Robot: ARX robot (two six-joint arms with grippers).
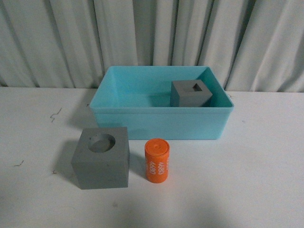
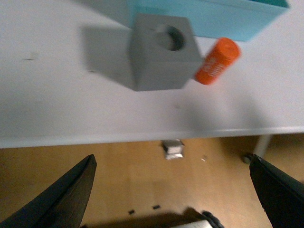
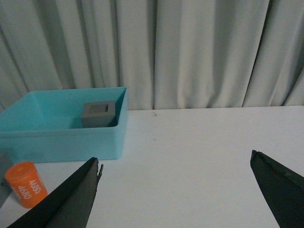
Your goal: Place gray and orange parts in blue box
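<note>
Resting beyond left claw [image 2: 172,157]: gray cube [image 2: 159,57]

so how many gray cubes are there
2. The square-recess cube sits in the blue box, at its right. The round-recess cube stands on the table, left of the orange cylinder.

Near the tabletop [image 2: 57,95] edge, the round-recessed cube [image 2: 161,57] sits just beside the cylinder [image 2: 217,61], box [image 2: 223,19] behind, left gripper [image 2: 171,159] spread wide.
</note>
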